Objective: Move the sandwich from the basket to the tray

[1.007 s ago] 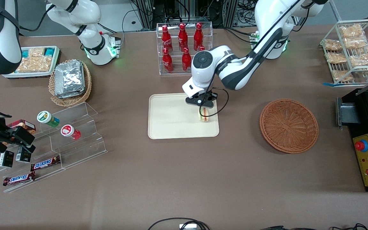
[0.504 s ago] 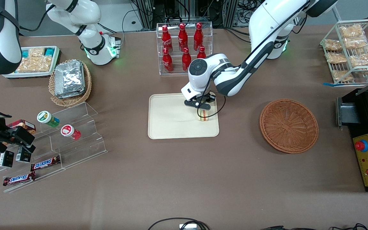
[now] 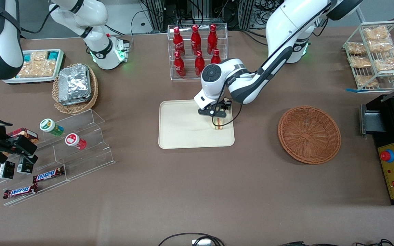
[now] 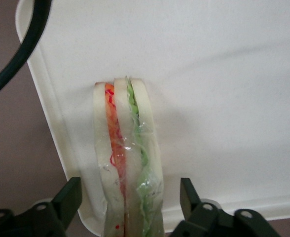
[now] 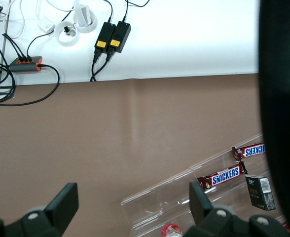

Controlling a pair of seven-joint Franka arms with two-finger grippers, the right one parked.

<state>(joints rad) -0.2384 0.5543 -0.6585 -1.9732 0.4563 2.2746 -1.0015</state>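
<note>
On the counter point(image 3: 197, 191), the tray point(image 3: 180, 126) is landmark; the basket point(image 3: 309, 134) sits well apart toward the working arm's end; the gripper point(image 3: 216, 115) hovers over the tray's edge nearest the basket, jaws released astride the sandwich point(image 4: 127, 163), standing on edge on the tray; since a second ago, the gripper has lowered slightly.

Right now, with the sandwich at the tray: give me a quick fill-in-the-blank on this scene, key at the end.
1. The sandwich stands on edge on the cream ____.
2. The left arm's hand has its fingers ____, one on each side of the sandwich, not touching it.
3. The reddish-brown basket holds ____.
4. The rack with red ____ stands farther from the front camera than the tray.

Missing words: tray; open; nothing; bottles
</note>
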